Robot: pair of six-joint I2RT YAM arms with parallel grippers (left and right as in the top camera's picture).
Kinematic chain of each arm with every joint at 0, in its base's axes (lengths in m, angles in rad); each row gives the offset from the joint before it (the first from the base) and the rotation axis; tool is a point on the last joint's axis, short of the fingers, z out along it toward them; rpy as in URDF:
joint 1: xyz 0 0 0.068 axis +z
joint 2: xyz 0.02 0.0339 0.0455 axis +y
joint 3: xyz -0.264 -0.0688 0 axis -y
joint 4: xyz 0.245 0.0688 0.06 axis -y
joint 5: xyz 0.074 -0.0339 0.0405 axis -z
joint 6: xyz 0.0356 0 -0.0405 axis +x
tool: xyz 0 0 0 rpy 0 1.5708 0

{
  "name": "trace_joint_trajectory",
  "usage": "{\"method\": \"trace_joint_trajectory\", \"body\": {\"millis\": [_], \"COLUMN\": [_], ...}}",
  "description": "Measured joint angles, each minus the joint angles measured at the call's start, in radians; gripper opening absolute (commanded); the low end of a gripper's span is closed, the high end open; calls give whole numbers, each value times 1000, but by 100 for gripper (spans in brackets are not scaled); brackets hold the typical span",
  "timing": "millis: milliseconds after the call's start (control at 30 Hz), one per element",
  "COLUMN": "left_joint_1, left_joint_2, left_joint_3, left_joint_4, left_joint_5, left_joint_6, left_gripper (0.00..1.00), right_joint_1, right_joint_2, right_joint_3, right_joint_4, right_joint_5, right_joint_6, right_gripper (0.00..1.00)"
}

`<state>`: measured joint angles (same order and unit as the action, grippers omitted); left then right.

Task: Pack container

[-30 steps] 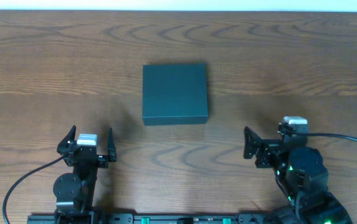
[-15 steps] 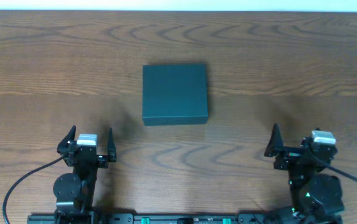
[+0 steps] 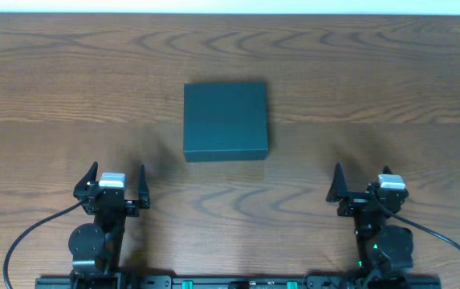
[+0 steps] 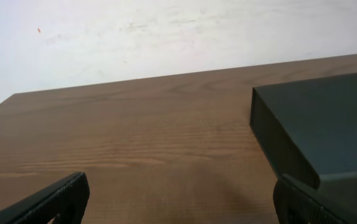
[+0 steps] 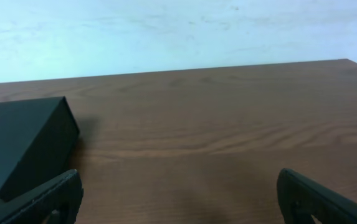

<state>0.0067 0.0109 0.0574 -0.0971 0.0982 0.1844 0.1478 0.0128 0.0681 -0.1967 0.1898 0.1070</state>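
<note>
Overhead: container (image 3: pixel 225 119) ahead of and between left claw (image 3: pixel 116 178) and right claw (image 3: pixel 364 186), well apart, both released, empty.

container (image 3: pixel 225 120) mid-table (image 3: pixel 374 80), ahead of both arms

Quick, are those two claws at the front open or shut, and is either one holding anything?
Left gripper: jaws open, holding nothing.
Right gripper: jaws open, holding nothing.

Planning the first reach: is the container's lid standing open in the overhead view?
No, the container shows one flat, unbroken dark top with nothing raised.
</note>
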Motion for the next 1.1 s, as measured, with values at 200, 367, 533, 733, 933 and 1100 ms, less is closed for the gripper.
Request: {"method": "trace_joint_trajectory", "body": {"millis": [200,367,533,733,933,1100], "left_joint_1": [0,0,0,0,0,0], "left_joint_2": [0,0,0,0,0,0], "left_joint_3": [0,0,0,0,0,0], "left_joint_4": [0,0,0,0,0,0], "left_joint_5": [0,0,0,0,0,0], "left_joint_6": [0,0,0,0,0,0], "left_gripper": [95,95,95,95,96,96], "right_joint_1": [-11,-11,-11,-11,-11,-11], "right_joint_2": [0,0,0,0,0,0], "right_joint_3": [0,0,0,0,0,0], "right_joint_4": [0,0,0,0,0,0], "right_joint_5": [-8,-11,-11,-11,-11,-11], "right_joint_6": [-6,-6,-6,-6,-6,-6], "right_gripper": [99,99,99,99,99,99]}}
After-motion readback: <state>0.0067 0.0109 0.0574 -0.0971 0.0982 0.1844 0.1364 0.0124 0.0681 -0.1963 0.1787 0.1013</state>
